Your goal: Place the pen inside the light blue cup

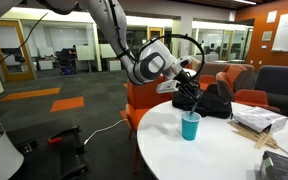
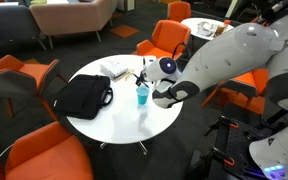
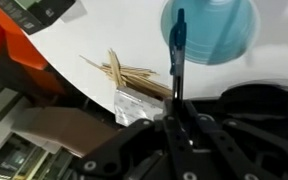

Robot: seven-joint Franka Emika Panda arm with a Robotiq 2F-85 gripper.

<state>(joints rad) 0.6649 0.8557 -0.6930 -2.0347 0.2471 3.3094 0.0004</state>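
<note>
In the wrist view your claw (image 3: pixel 176 108) was clamped on the pen (image 3: pixel 175 55). The pen ran up the frame, and its tip overlapped the left rim of the light blue cup (image 3: pixel 212 30) at upper right. I could not tell whether the tip was inside. The cup stood upright on the white table (image 3: pixel 104 30), and pale wooden sticks (image 3: pixel 124 72) lay left of the pen.
</note>
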